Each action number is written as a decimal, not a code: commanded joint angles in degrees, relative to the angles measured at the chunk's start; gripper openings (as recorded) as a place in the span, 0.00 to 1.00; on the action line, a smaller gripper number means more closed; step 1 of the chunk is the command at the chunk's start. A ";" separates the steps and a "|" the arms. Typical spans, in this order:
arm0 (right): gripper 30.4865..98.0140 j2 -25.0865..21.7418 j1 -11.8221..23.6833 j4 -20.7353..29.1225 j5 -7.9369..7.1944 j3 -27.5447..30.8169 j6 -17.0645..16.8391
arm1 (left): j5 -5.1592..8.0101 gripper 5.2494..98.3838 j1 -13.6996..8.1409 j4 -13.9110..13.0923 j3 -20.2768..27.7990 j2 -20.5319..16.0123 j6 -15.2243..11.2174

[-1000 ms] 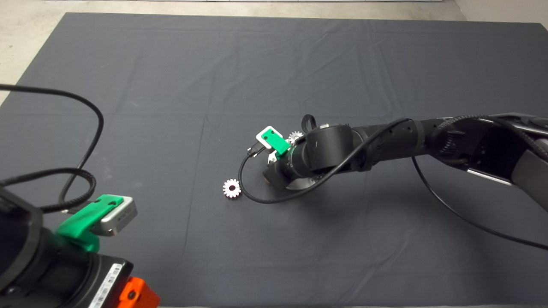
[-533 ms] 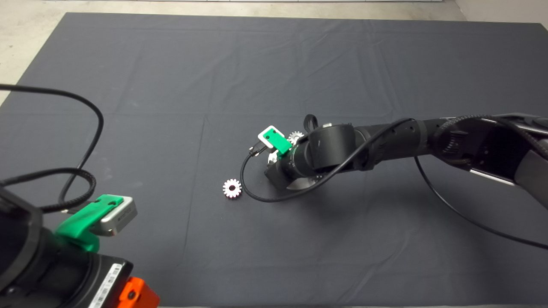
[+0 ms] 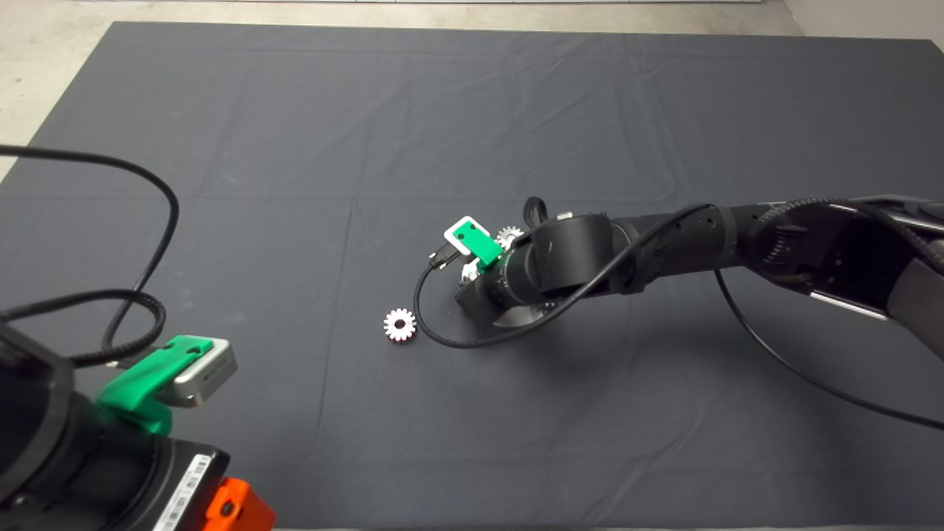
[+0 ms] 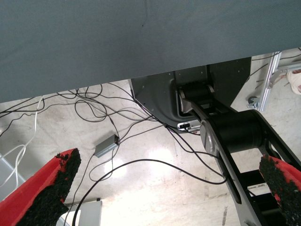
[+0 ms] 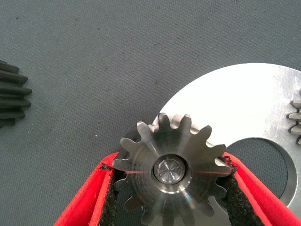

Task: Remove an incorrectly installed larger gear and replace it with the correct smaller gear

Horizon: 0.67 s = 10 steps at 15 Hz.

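The larger gear (image 5: 171,172), dull grey with flared teeth, sits on a pin over a silver plate (image 5: 244,103). My right gripper (image 5: 171,174) is shut on it, a black pad pressing its teeth on each side. In the head view this gripper (image 3: 476,295) is low over the middle of the mat, and its wrist hides the larger gear. A smaller gear (image 3: 400,324), bright white, lies flat on the mat a short way to the left of that gripper. My left gripper (image 4: 169,174) is parked at the lower left edge with its fingers wide apart and nothing between them.
A second bright gear (image 3: 507,237) peeks out behind the right wrist. Parts of two other gears show in the right wrist view (image 5: 11,94) (image 5: 296,122). A black cable (image 3: 442,335) loops above the mat near the smaller gear. Below the left gripper is floor with cables.
My right wrist has shifted slightly to the right, then stayed still. The loose smaller gear and the left arm have not moved.
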 commanded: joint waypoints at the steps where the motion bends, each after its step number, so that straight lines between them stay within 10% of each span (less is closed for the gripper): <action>1: 0.29 0.27 1.25 -1.69 0.39 1.11 0.04 | 0.01 0.99 -0.16 0.23 0.81 -0.11 0.04; 10: 0.28 0.45 3.54 -1.62 -0.31 5.14 0.66 | -0.07 0.99 -0.16 0.23 0.90 0.77 0.22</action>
